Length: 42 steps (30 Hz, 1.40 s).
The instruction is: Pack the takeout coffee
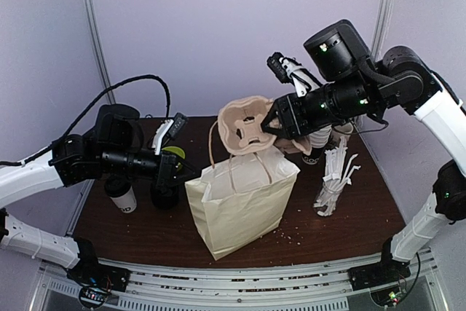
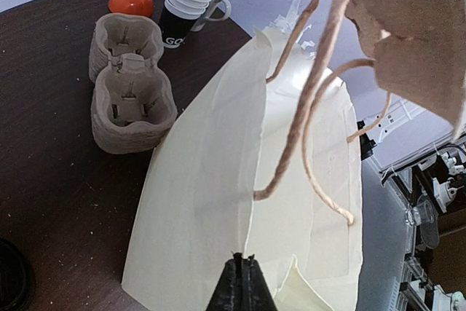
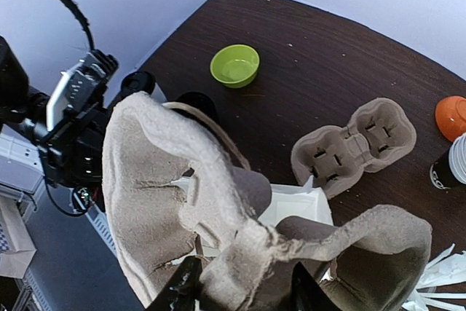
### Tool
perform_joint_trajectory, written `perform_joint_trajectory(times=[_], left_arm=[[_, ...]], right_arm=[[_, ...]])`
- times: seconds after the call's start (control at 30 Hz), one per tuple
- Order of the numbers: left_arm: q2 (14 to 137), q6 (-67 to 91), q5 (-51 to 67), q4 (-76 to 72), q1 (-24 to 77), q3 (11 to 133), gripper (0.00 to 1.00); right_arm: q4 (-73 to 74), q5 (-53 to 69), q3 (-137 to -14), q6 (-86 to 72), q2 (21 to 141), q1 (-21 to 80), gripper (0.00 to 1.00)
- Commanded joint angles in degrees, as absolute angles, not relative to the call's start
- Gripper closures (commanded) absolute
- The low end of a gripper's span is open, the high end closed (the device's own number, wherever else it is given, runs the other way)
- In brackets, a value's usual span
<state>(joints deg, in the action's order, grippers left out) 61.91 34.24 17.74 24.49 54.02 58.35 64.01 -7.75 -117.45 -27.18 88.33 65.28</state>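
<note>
Probably a lab booth: plain walls, metal mounting rails.

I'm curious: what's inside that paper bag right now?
Only bare inner walls of the paper bag show. Its bottom is hidden by its front wall and the pulp carrier above.

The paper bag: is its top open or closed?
Open. The paper bag stands upright; the left wrist view looks into its gaping mouth.
</note>
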Motion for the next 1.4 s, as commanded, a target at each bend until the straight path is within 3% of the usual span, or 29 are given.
perform_joint_trajectory(times=[0.0, 0.7, 1.37], left_arm=[[61.4, 33.2, 17.5, 22.8, 54.3, 57.4, 1.00], [61.2, 32.9, 17.4, 22.9, 54.3, 57.7, 1.00], [62.6, 34.3, 16.2, 23.3, 54.3, 60.1, 1.00]], right_arm=[[68.5, -14.4, -118.8, -26.8, 89.6, 65.5, 0.64], [76.3, -23.9, -125.2, -24.0, 91.6, 64.9, 0.64], [77.5, -17.9, -118.5, -20.9, 92.8, 70.2, 0.64]])
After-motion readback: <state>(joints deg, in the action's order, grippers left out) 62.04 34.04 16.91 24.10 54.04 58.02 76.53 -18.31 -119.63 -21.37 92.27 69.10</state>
